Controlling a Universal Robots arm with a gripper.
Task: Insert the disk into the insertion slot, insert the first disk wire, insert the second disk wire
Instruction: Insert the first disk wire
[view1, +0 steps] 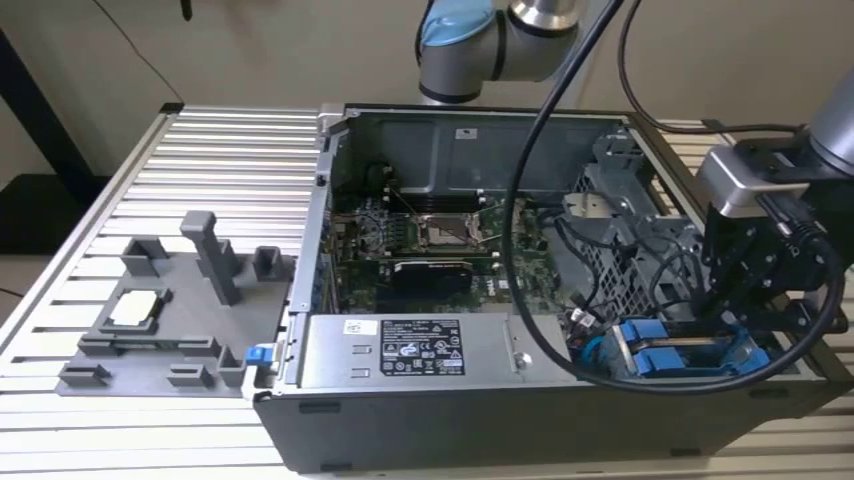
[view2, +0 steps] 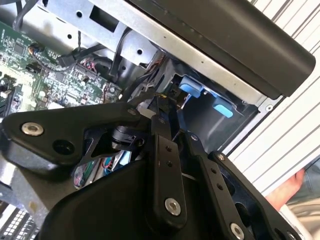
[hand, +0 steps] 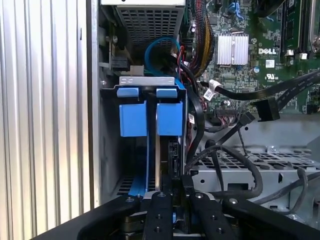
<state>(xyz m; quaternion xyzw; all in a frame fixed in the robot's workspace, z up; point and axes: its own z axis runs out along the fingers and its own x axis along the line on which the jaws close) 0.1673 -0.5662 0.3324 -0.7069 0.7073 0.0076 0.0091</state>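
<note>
- The disk (hand: 133, 122) sits in its bright blue carrier inside the insertion slot (hand: 107, 150), the grey bay of the drive cage. This is in the corner of the computer case (view1: 400, 440) towards the exterior view's right.
- Its long axis runs from the two blue tabs back to the fingers (hand: 158, 210) — roughly left to right in the exterior view — with the tabs at the end farthest from the grip.
- The fingers are drawn close together and, as we judge it, clamped on a disk wire's plug at that end. Blue shows between them in the first wrist view.
- We take this hold to be chosen so that the plug can be pushed into the disk's connector.
- A black plug (hand: 265, 109) on its cable lies near the bay — as far as we can see, not joined to the disk.
- We cannot tell whether the disk is fully seated, or whether it stands on edge.
</note>
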